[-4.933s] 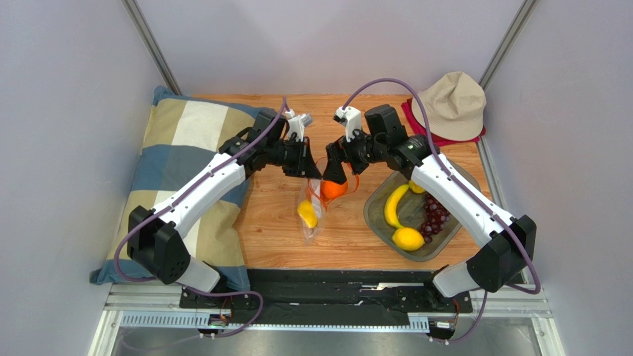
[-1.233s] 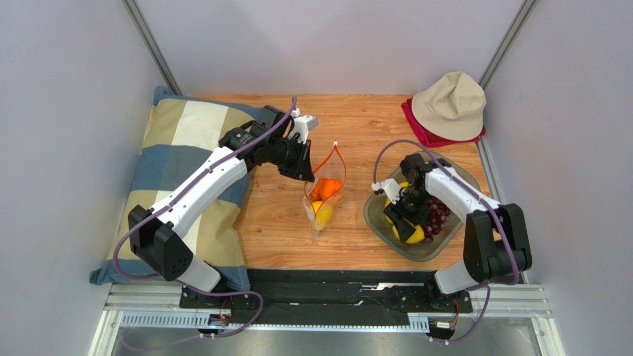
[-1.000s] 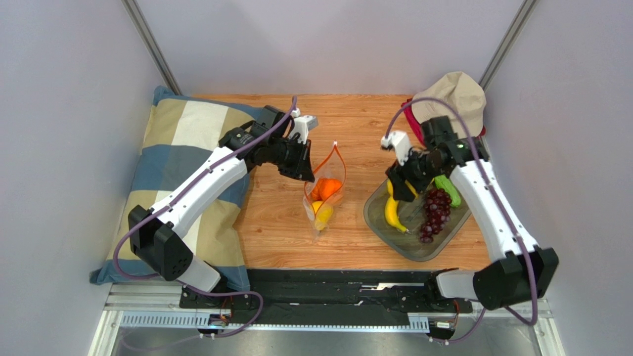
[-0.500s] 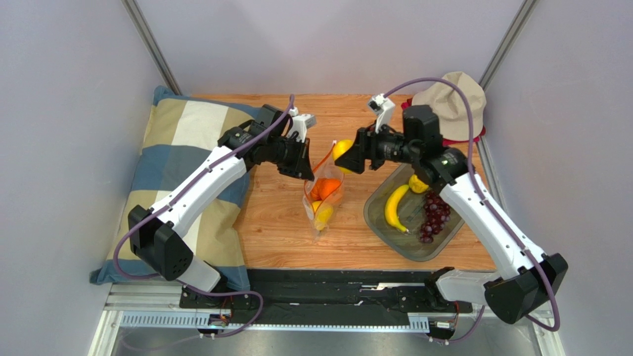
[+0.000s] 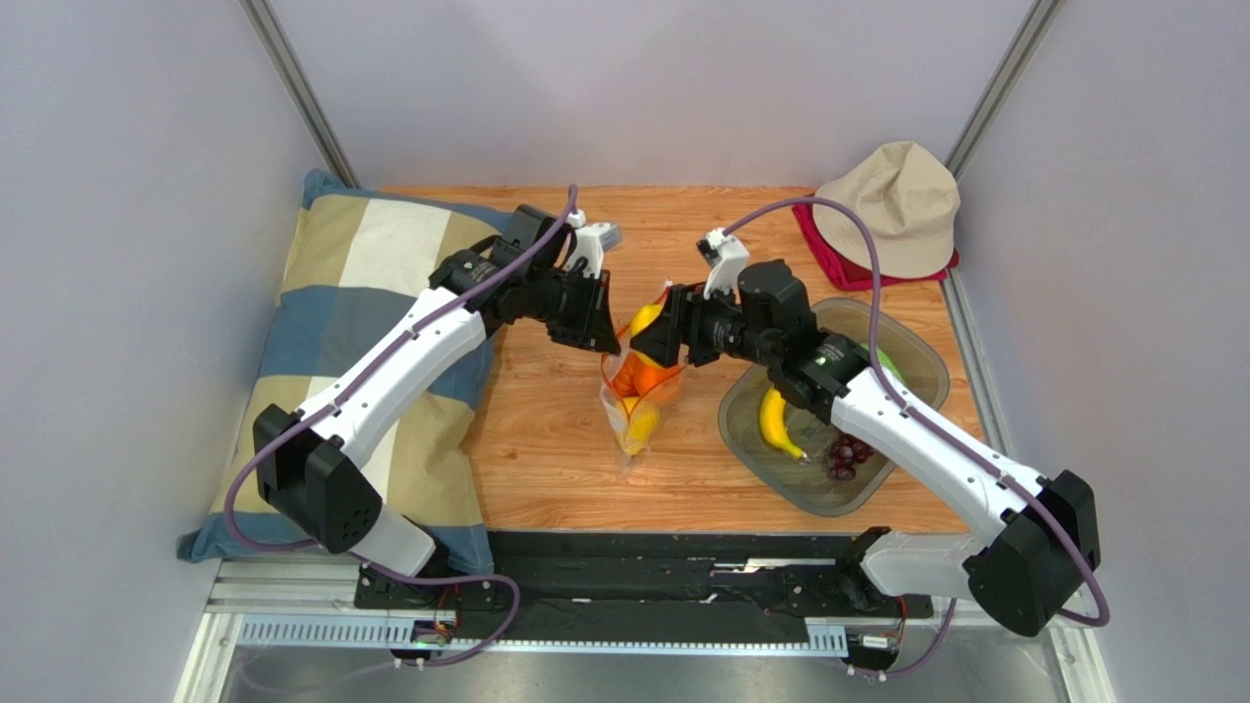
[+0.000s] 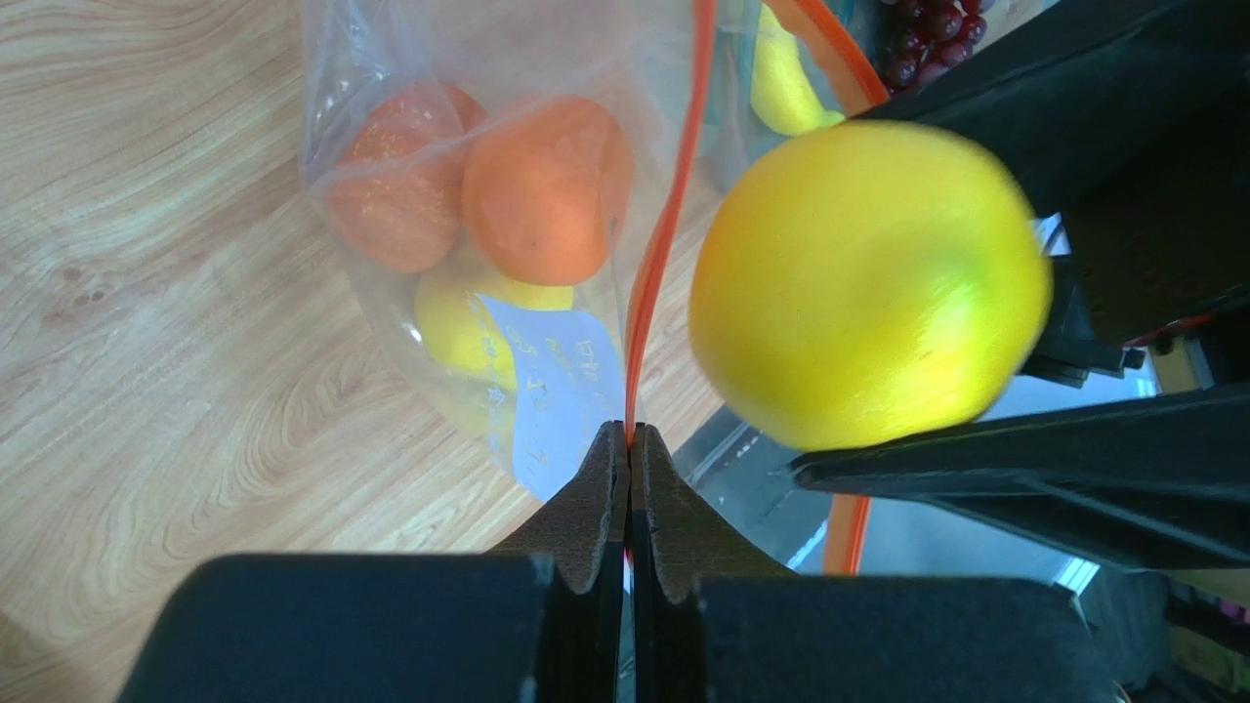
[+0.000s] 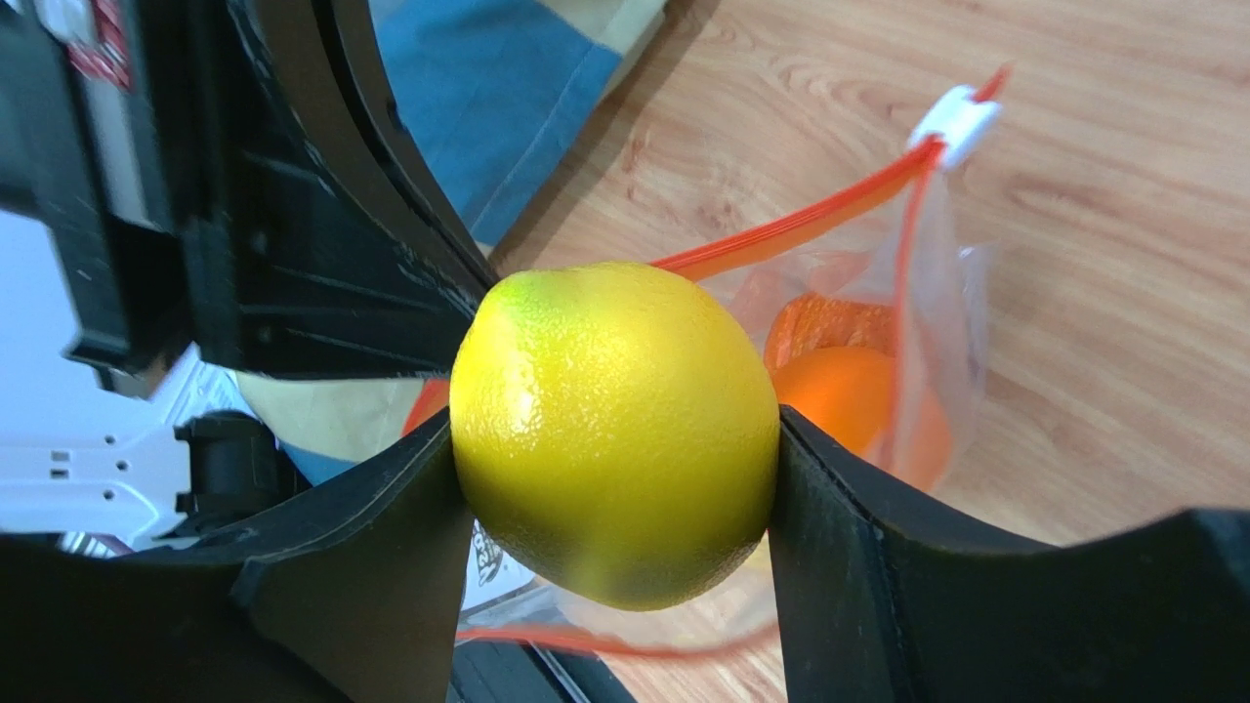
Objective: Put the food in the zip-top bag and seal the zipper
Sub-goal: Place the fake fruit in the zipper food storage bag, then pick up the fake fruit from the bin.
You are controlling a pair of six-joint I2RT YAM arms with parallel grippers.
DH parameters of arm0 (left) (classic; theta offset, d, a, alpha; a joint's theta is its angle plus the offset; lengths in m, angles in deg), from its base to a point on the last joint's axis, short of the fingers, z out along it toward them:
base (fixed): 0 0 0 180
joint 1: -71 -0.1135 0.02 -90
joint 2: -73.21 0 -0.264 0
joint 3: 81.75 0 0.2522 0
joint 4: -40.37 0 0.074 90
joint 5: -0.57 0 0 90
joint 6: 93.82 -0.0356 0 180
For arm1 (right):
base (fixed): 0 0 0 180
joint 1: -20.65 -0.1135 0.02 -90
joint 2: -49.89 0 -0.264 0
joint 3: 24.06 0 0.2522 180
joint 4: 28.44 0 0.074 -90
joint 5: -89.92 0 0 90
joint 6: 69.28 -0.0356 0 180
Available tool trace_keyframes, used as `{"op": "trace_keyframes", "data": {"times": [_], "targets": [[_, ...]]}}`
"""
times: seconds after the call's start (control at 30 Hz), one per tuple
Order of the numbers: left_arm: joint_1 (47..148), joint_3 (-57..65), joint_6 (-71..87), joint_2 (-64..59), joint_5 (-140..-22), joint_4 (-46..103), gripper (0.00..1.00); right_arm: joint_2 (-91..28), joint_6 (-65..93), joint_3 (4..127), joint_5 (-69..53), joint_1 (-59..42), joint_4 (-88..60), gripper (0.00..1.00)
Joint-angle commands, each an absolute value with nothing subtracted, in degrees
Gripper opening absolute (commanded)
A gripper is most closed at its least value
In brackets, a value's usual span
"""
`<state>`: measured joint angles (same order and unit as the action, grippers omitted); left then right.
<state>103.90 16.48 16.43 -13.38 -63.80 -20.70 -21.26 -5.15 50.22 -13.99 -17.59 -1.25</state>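
Note:
The zip-top bag [image 5: 634, 399] hangs open over the wood table, with two orange fruits [image 6: 546, 185] and a yellow fruit [image 6: 458, 325] inside. My left gripper [image 5: 597, 318] is shut on the zipper strip [image 6: 663, 249], holding one side of the mouth up. My right gripper [image 5: 656, 328] is shut on a lemon [image 7: 616, 425] right at the bag's mouth, close beside the left fingers; the lemon also shows in the left wrist view [image 6: 869, 286]. The white slider [image 7: 954, 117] sits at the far end of the zipper.
A grey tray [image 5: 895, 440] to the right holds a banana [image 5: 770, 418], a grape bunch [image 5: 842, 456] and a green piece [image 5: 888, 361]. A checked pillow [image 5: 352, 293] lies on the left. A beige hat [image 5: 895, 205] on red cloth lies at the back right.
My right gripper took the lemon out of the tray, lifted it and carried it left to the bag's mouth. My left gripper has kept hold of the bag's edge.

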Motion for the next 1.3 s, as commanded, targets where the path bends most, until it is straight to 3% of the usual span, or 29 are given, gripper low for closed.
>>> {"op": "trace_keyframes", "data": {"times": [0.0,0.1,0.27,0.3,0.33,0.43,0.63,0.73,0.93,1.03,1.27], "targets": [[103.61,16.57,17.36,-12.57,-63.06,-19.1,0.0,-20.33,-2.84,49.65,-13.78,-19.52,-5.11,0.04],[103.6,16.39,17.63,-12.66,-62.8,-18.83,0.0,-20.51,1.28,50.17,-19.4,-20.48,-1.77,0.01],[103.6,16.83,17.8,-13.01,-62.53,-18.22,0.0,-21.47,11.82,50.52,-22.32,-23.64,2.89,0.18],[103.6,17.0,17.8,-12.92,-62.36,-18.3,0.0,-21.82,12.27,50.79,-22.49,-23.65,3.68,0.24],[103.6,17.09,17.71,-13.1,-62.36,-18.22,0.0,-22.26,12.45,51.31,-23.1,-23.73,5.25,0.42],[103.6,17.09,17.71,-12.84,-62.45,-18.22,0.0,-23.14,12.46,53.6,-24.42,-23.65,7.28,0.76],[103.6,17.01,17.36,-12.48,-62.53,-18.22,0.0,-22.36,15.35,60.1,-24.61,-23.21,15.53,1.0],[103.6,17.01,17.1,-12.4,-62.36,-18.3,0.0,-20.95,17.63,63.35,-27.05,-20.67,20.1,1.0],[103.6,17.09,16.84,-12.31,-62.45,-18.57,0.0,-19.98,25.09,66.08,-35.68,-2.84,35.27,1.0],[103.6,17.01,16.66,-12.22,-62.27,-18.57,0.0,-19.72,35.55,63.2,-30.77,8.13,43.9,0.98],[103.61,17.09,16.31,-12.66,-61.74,-18.57,0.0,-22.52,45.68,56.68,-14.95,18.71,44.83,0.95]]}}
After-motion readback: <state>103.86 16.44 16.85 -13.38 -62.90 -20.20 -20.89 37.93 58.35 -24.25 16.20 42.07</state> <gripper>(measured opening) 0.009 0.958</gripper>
